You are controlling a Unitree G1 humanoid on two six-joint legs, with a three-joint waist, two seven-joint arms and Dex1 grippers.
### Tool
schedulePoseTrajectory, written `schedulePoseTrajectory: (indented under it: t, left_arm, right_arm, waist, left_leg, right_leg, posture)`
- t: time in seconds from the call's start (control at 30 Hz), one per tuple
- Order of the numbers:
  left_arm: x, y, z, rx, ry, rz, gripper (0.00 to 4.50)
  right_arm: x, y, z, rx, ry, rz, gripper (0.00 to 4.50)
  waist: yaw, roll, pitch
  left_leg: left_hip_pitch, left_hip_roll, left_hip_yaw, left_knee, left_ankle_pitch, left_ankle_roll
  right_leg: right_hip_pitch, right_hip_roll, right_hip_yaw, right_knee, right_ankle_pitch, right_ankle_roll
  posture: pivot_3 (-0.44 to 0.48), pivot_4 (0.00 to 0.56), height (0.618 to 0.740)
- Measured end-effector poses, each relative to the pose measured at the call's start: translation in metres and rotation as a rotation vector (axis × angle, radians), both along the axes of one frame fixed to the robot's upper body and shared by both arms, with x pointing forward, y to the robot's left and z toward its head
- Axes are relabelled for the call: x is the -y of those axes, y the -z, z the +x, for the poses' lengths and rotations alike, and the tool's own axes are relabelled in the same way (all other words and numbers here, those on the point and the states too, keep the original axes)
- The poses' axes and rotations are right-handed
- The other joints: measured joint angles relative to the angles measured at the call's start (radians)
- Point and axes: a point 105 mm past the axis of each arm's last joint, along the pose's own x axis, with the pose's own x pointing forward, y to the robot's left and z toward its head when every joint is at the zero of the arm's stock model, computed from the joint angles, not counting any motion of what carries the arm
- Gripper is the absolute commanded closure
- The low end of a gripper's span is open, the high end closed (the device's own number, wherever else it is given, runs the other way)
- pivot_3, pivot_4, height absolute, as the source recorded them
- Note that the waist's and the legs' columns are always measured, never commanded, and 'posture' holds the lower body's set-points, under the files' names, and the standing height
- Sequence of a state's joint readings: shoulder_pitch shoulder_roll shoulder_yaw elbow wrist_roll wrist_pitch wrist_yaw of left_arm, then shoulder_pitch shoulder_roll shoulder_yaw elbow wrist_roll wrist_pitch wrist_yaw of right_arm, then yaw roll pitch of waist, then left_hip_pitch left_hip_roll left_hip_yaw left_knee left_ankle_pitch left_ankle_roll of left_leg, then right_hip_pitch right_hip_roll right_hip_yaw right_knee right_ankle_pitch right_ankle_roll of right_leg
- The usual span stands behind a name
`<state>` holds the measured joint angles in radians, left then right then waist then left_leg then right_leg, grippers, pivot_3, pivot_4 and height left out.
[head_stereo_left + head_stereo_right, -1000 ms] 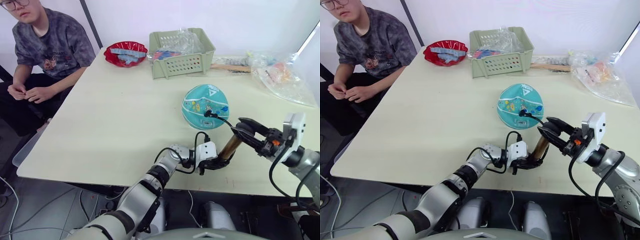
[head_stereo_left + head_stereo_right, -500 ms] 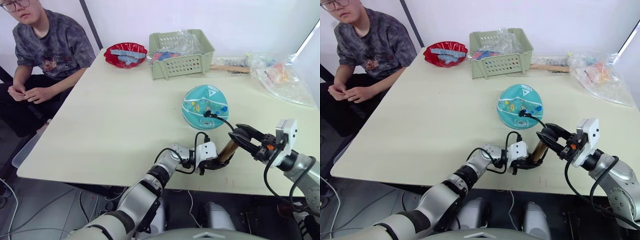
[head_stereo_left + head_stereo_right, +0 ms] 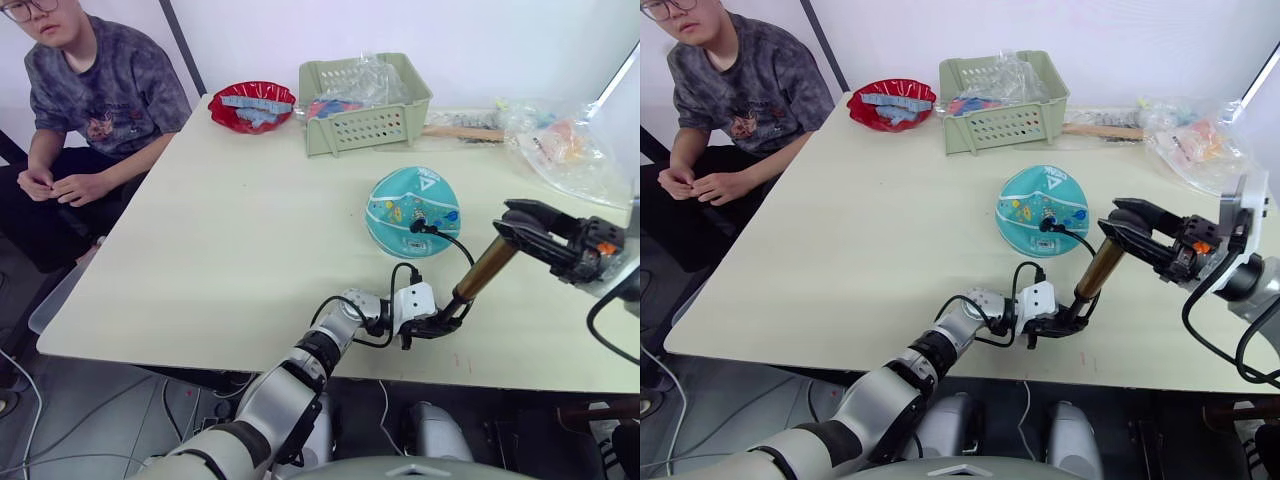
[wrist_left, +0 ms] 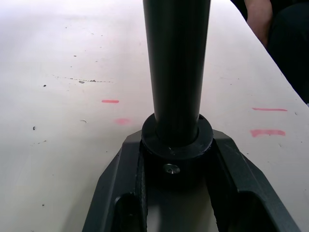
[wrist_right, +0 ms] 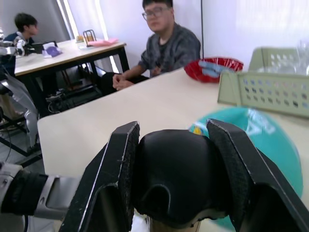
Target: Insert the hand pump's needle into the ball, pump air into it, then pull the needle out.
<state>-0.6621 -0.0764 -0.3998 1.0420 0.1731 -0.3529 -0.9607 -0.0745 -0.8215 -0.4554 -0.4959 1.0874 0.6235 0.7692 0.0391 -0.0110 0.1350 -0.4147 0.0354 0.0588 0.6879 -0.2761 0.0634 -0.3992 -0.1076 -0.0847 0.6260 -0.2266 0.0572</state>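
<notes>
Since the earlier frame the right gripper (image 3: 527,228) had drawn the T-handle upward, extending the hand pump (image 3: 482,270); ball (image 3: 413,211) sat at twelve o'clock, needle (image 3: 418,225) seated; left gripper (image 3: 432,322) clamped the base, steadying the strokes.

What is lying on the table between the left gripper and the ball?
The thin black hose of the hand pump crosses that stretch from the left gripper to the ball; otherwise bare table, left eye view.

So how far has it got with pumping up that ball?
Done: the needle looks plugged into the ball. In hand: the left pincer clamps the base of the hand pump, the right pincer grips its handle, raised. Left: finishing the pumping, then pulling the needle out.
</notes>
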Motion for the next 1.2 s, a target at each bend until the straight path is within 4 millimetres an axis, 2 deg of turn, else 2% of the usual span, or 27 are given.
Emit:
schedulePoseTrajectory:
  t: [0.1,0.3,0.47,0.6,0.93,1.1,1.2]
  left_arm:
    - [0.000,0.000,0.000,0.002,0.000,-0.001,3.37]
    - [-0.001,-0.001,0.002,0.010,-0.005,0.000,3.37]
    - [-0.001,0.000,0.002,0.008,-0.008,0.001,3.37]
    - [-0.002,0.000,0.002,0.010,-0.009,0.006,3.37]
    - [-0.005,0.004,0.002,0.012,-0.015,0.027,3.37]
    - [-0.006,0.005,0.003,0.011,-0.022,0.032,3.37]
    - [-0.008,0.006,0.004,0.012,-0.026,0.035,3.37]
  right_arm:
    - [0.001,-0.015,-0.002,0.041,-0.016,-0.006,2.79]
    - [0.000,-0.032,-0.004,0.084,-0.026,-0.018,2.79]
    - [-0.008,-0.030,-0.007,0.106,-0.041,-0.029,2.79]
    - [-0.009,-0.007,-0.008,0.064,-0.032,-0.018,2.79]
    - [-0.017,0.070,0.001,-0.036,0.027,-0.077,2.79]
    - [-0.019,0.098,0.002,-0.060,0.054,-0.117,2.79]
    - [-0.020,0.099,0.003,-0.049,0.064,-0.108,2.79]
  waist:
    - [0.000,-0.001,0.000]
    - [0.000,-0.002,0.001]
    - [0.001,-0.006,-0.001]
    - [0.000,-0.010,-0.004]
    - [-0.003,-0.019,-0.016]
    - [-0.003,-0.020,-0.018]
    - [-0.002,-0.020,-0.017]
  left_leg:
    - [0.000,0.000,0.004,0.000,-0.001,0.002]
    - [0.000,0.001,0.020,0.000,-0.003,0.005]
    - [0.001,0.002,0.023,0.000,-0.004,0.006]
    - [0.001,0.002,0.026,0.000,-0.004,0.007]
    - [0.004,0.004,0.034,0.000,-0.005,0.008]
    - [0.008,0.006,0.040,0.000,-0.006,0.010]
    - [0.014,0.003,0.042,0.000,-0.009,0.011]
  right_leg:
    - [-0.003,0.000,0.005,0.000,0.001,0.002]
    - [-0.010,0.001,0.022,0.000,0.006,0.005]
    - [-0.011,0.002,0.025,0.000,0.007,0.005]
    - [-0.012,0.002,0.028,0.000,0.007,0.005]
    - [-0.014,0.001,0.031,0.000,0.009,0.006]
    - [-0.014,-0.002,0.031,0.000,0.011,0.006]
    - [-0.013,-0.010,0.026,0.000,0.014,0.009]
  posture:
    - [0.000,0.150,0.740]
    - [0.000,0.150,0.740]
    - [0.000,0.150,0.740]
    - [0.000,0.150,0.740]
    - [0.000,0.150,0.740]
    - [0.000,0.150,0.740]
    - [0.000,0.150,0.740]
